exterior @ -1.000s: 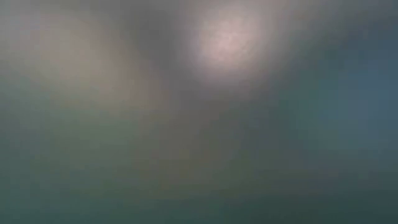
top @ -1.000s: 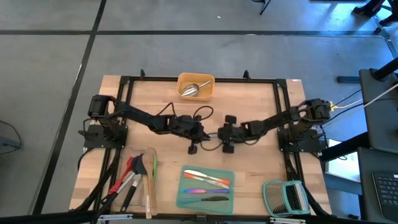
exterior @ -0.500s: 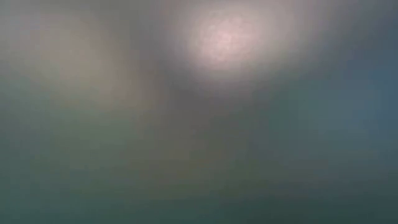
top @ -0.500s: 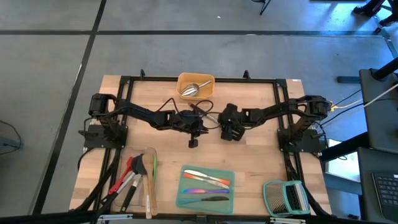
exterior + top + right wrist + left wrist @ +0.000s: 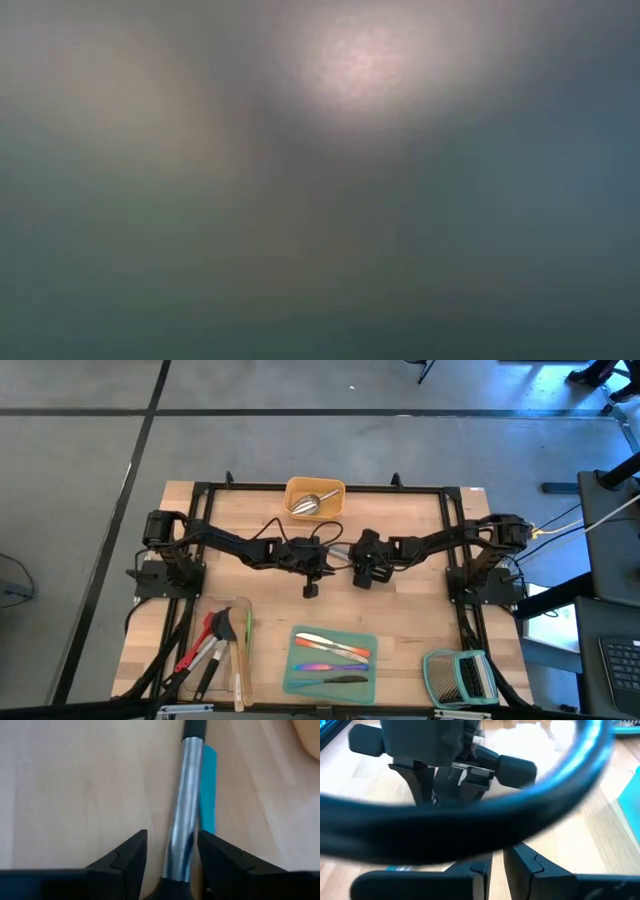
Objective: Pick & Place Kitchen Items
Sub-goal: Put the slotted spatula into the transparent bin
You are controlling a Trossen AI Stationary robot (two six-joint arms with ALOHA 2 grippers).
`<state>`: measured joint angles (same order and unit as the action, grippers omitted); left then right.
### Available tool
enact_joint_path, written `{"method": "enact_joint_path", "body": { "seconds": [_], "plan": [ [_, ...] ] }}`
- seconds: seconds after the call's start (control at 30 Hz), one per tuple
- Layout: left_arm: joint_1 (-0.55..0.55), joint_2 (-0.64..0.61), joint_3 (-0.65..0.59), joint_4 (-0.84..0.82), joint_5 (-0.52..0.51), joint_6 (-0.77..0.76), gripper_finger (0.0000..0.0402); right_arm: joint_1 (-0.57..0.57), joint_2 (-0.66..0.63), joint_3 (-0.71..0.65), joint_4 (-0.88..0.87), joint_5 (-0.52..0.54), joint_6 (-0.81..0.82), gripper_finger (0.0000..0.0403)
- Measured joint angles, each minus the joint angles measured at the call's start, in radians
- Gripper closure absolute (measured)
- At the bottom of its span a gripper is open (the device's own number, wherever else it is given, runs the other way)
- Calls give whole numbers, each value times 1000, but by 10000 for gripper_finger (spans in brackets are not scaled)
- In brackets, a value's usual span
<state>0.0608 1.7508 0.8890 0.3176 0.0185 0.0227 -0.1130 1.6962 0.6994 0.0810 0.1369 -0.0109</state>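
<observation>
**Both grippers meet at mid-table, just in front of the yellow tray**

The yellow tray sits at the table's far edge with a steel scoop lying in it. Just in front of this tray, the left gripper and the right gripper face each other, close together over the bare wooden table.

In the right wrist view, the right gripper has its fingers partly open on either side of a steel-shafted utensil with dark ends; whether they actually press it I cannot tell. A blue strip lies beside the shaft.

In the left wrist view, the left gripper has its fingers nearly together, with only a thin slit between them and nothing visible in it.

Well in front of the yellow tray, a clear tray holds red- and black-handled tools, and a teal tray holds cutlery.
</observation>
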Motion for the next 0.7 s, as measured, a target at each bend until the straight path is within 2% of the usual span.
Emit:
{"method": "enact_joint_path", "body": {
  "seconds": [0.5, 0.7],
  "plan": [
    [0, 0, 0, -16, 0, -9, 366, 33, -1, 0, -47, -46, 7, 226],
    [0, 0, 0, -16, 0, -9, 364, 33, 49, 5, -1, -47, 33, 226]
  ]
}}
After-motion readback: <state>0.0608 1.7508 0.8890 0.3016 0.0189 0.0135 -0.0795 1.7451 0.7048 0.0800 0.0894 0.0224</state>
